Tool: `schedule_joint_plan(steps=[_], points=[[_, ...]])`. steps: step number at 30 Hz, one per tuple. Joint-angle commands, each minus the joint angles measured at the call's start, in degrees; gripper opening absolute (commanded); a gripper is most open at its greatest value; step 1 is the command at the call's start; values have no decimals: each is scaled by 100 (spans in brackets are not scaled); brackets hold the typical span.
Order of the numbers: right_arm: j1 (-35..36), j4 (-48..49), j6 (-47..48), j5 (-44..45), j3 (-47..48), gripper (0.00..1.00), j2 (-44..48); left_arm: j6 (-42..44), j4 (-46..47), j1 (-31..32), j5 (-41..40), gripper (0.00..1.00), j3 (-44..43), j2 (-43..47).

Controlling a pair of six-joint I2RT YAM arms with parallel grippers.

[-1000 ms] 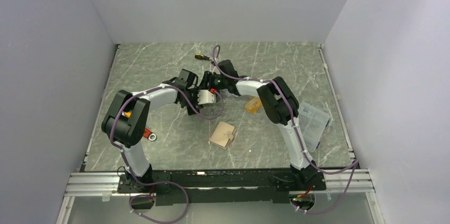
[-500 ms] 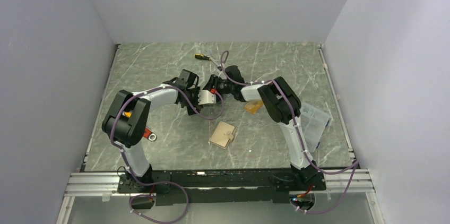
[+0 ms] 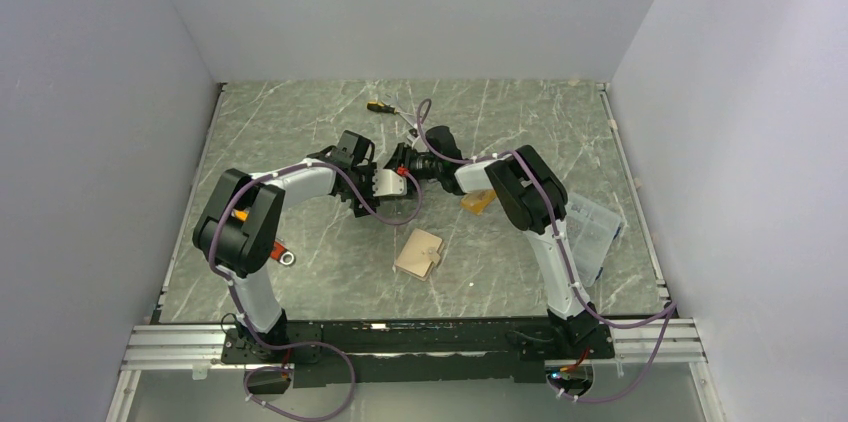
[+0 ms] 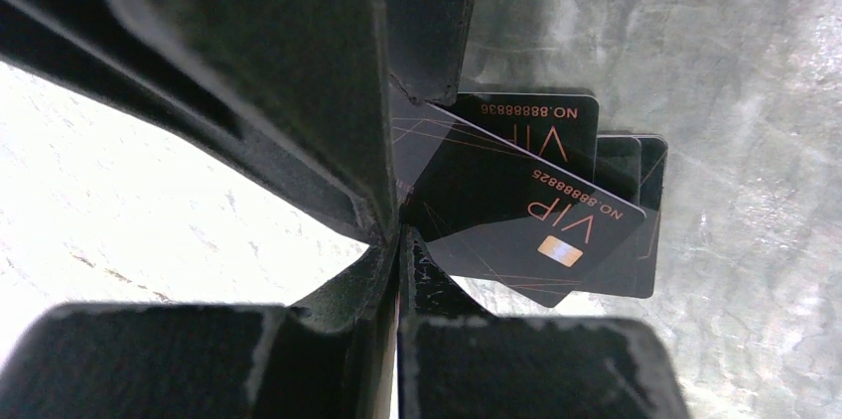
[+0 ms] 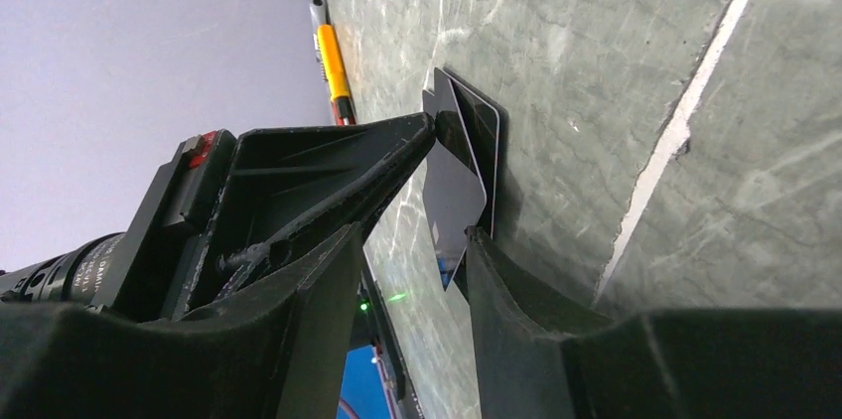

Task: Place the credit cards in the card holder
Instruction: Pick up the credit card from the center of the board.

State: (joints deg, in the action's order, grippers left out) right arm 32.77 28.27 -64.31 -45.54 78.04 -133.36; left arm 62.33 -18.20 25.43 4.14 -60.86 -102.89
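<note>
Pinching a fan of dark cards (image 4: 541, 220) by one corner, the left gripper (image 4: 399, 228) hung beyond the holder (image 3: 421, 254) and a little to its left. Its jaws were pressed together on the cards, and the rest of the fan stuck out free. At least two cards showed printing and more edges lay behind them, but I could not tell how many there were.

Just to the right, also beyond the holder, the right gripper (image 5: 412, 235) faced the left one. Its jaws stood spread, one on each side of the free end of the cards. One finger was very near their edge, but I could not tell if it touched. It gripped nothing.

The holder lay flat on the table (image 3: 300, 122), nearer to the arm bases than both grippers and apart from them. It looked folded shut. To the right of the holder and a little beyond it lay an orange card (image 3: 477, 200), partly hidden by the right arm. Further right of the holder lay a clear box (image 3: 592, 227).

In my judgement the task was at an early stage, because no card was in the holder. What was left was to separate the dark cards between the two grippers, open the holder, slide them in, and then fetch the orange card.
</note>
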Motion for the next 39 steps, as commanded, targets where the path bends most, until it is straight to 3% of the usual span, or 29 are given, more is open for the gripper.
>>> schedule_joint_plan(steps=[1,17,32,39], points=[[124,237,61,-104,92,45,334,24,-118,77,393,8,153,-137],[226,324,-148,-38,380,38,-44,21,-144,153,523,7,195,-65],[331,18,-92,25,633,16,-372,-94,-201,155,656,5,149,-2],[92,-670,523,158,534,35,90,-225,-575,6,756,5,-113,228]])
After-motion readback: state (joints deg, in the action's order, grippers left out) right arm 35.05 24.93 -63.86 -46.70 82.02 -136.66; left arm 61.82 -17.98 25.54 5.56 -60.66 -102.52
